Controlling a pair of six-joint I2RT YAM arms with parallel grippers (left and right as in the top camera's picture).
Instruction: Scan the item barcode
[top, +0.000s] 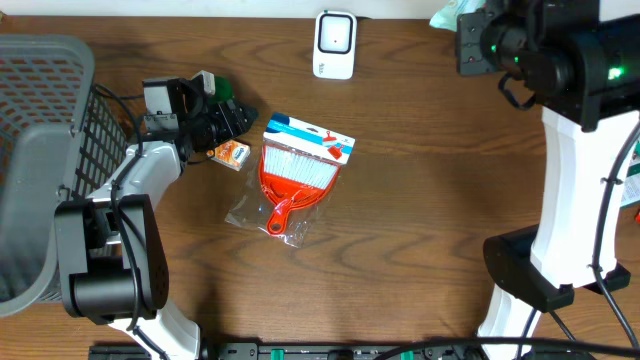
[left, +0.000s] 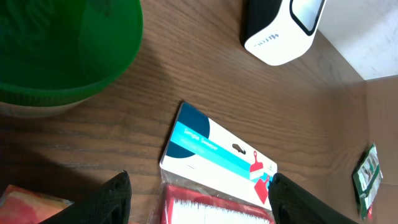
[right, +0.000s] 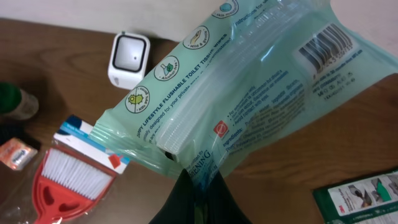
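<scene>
Because the overhead view cuts off the top right corner, little of the wipes pack (top: 452, 12) shows there: only a pale green edge beside the right arm, raised off the table (top: 430, 210) and well apart from the white scanner (top: 335, 44). The left gripper (top: 228, 122) hangs between the orange packet (top: 231, 153) and the dustpan set (top: 300, 175). A careless sweep of that arm could push either one toward the scanner.

From the left wrist, the fingers (left: 106, 202) stand spread with nothing between them, over the dustpan set's header card (left: 214, 155). They are released, so the only danger on this side is an accidental nudge.

From the right wrist, the right gripper (right: 198, 186) is clenched on the lower edge of the wipes pack, pinching only soft film. The pack's bulk leans away from that narrow hold — my chief worry, since a quick turn could make it swing or slip free.

The barcode (right: 326, 53) sits at the far upper end on the face turned toward this camera, while the scanner lies beyond the pack on the table. As I judge it, the code does not face the scanner's window yet. The crinkled, shiny wrap may also spoil a read unless the pack is turned and brought close.
</scene>
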